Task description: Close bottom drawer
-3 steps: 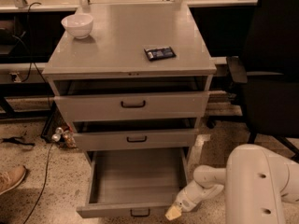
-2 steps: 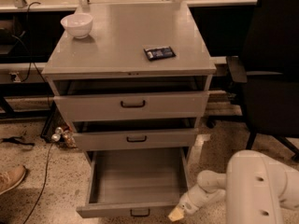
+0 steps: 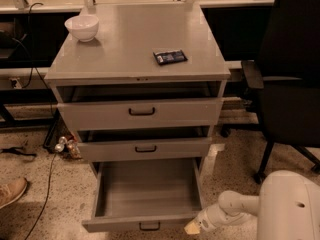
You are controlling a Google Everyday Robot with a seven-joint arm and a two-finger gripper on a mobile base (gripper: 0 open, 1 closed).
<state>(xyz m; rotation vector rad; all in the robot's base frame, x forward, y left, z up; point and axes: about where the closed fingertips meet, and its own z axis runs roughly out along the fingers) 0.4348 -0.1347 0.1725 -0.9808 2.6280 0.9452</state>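
The bottom drawer [image 3: 145, 196] of the grey cabinet [image 3: 137, 44] is pulled far out and looks empty. Its plain front [image 3: 115, 225] has a small dark loop handle [image 3: 149, 227] at the centre, near the frame's lower edge. My gripper [image 3: 194, 227] is at the lower right, its pale tip at the right end of the drawer front, touching or very close to it. The white arm [image 3: 235, 209] reaches in from the right.
The middle drawer [image 3: 145, 148] and top drawer [image 3: 140, 112] stand slightly open. A white bowl [image 3: 82, 27] and a dark packet [image 3: 170, 57] lie on the cabinet top. A black office chair [image 3: 287, 79] stands at the right. Cables, cans [image 3: 66, 146] and a shoe [image 3: 11, 191] are on the floor at the left.
My gripper has shifted slightly along the right end of the drawer front. The drawer looks about as far out as before.
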